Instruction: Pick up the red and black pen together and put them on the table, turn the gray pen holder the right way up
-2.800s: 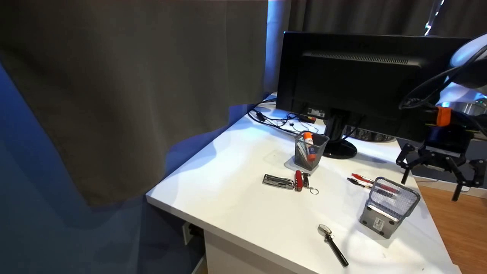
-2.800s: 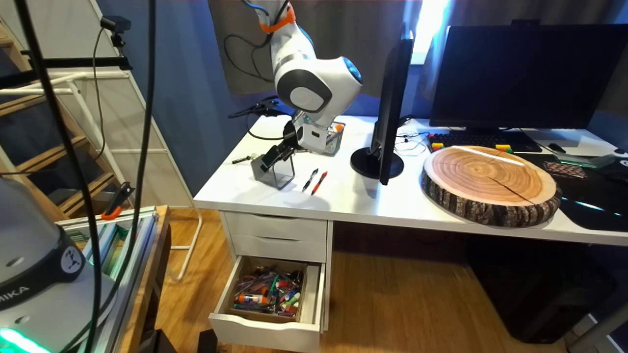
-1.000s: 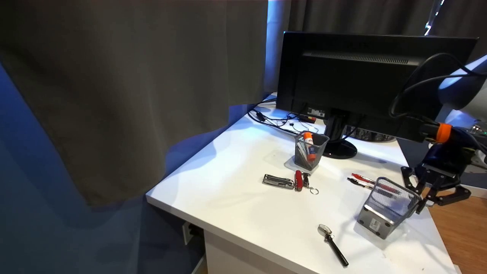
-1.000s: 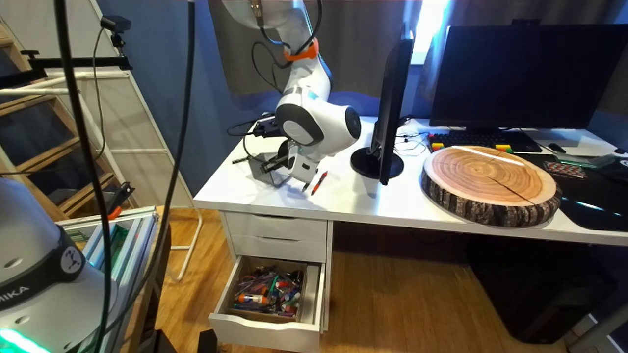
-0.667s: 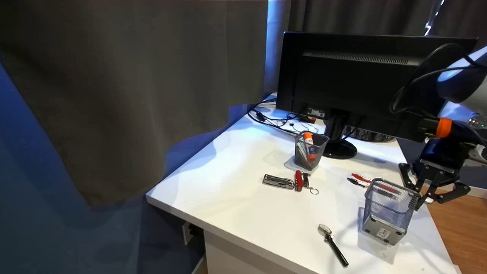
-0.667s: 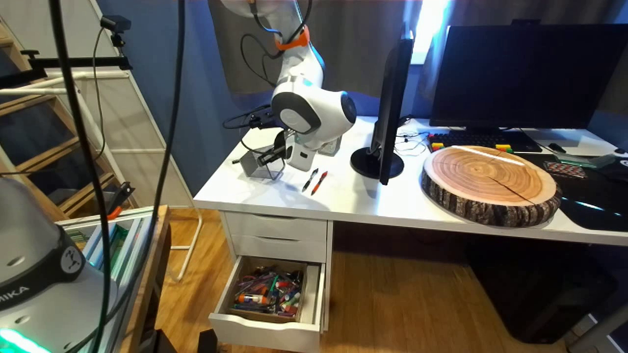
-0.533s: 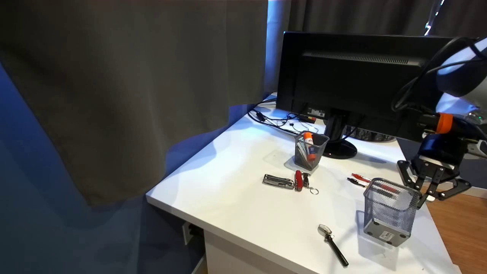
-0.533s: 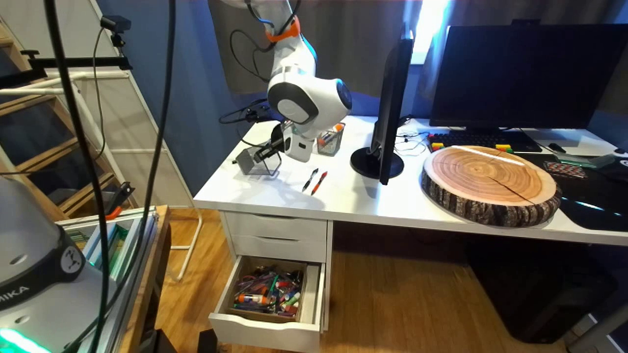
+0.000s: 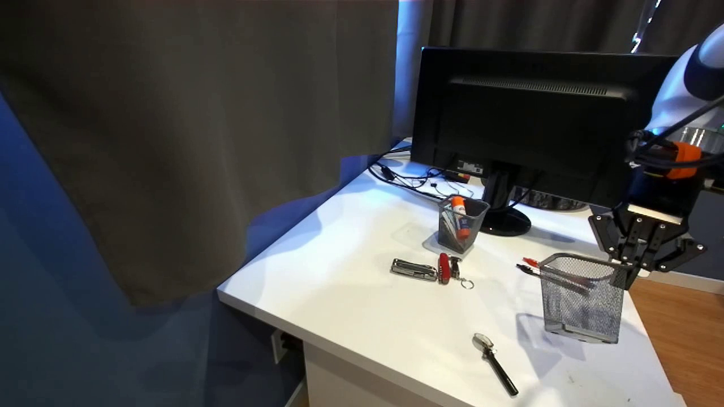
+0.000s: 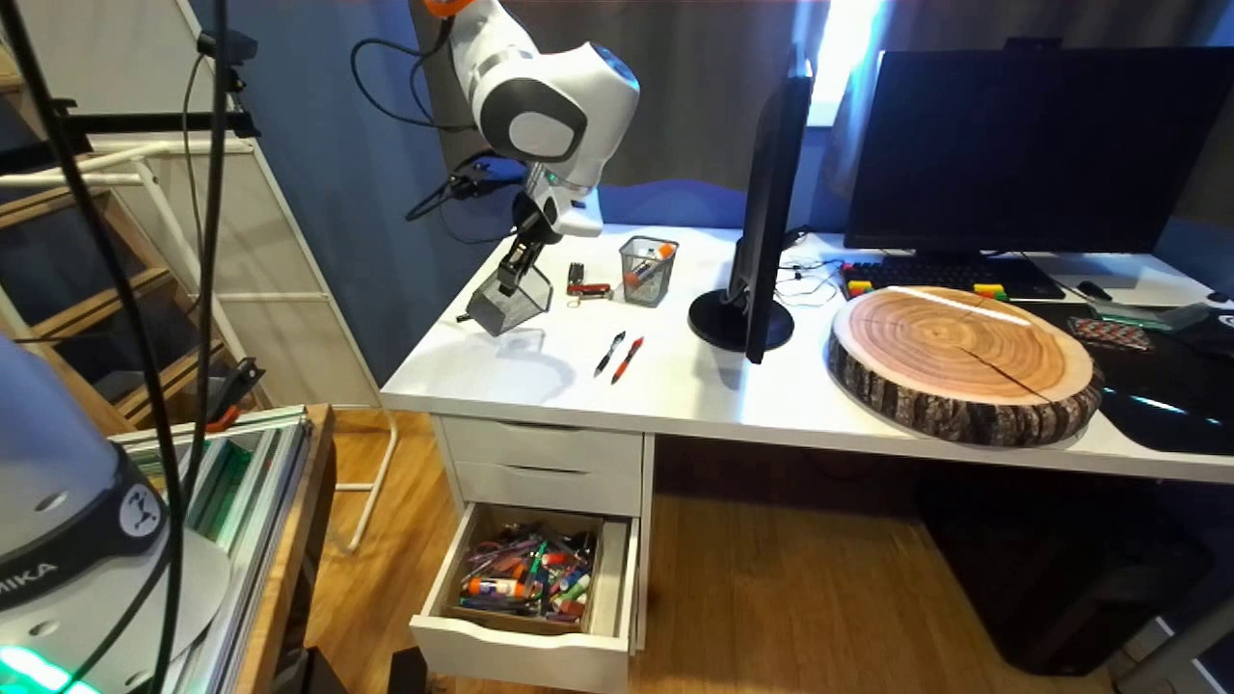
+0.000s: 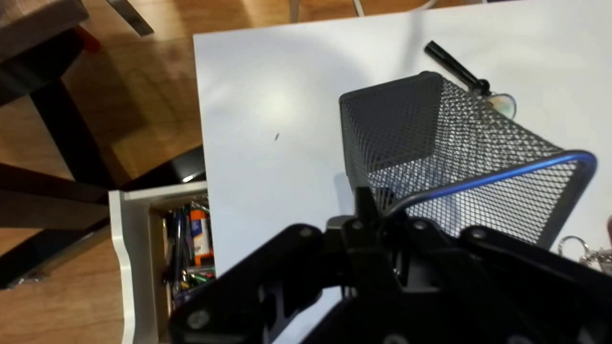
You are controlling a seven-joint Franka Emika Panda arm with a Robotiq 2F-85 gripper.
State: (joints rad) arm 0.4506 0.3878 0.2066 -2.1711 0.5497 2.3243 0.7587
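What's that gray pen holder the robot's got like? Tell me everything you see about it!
The gray pen holder is a four-sided cup with see-through mesh sides that look like metal, a smooth rim and a darker bottom that looks solid. The rim shines blue in the wrist view. I see nothing inside it. The gripper is shut on it, pinching it at the rim. It is tilted, with its open end up, and seems to hang above the white table.

Pen holder [image 9: 582, 311] now aloft, more upright
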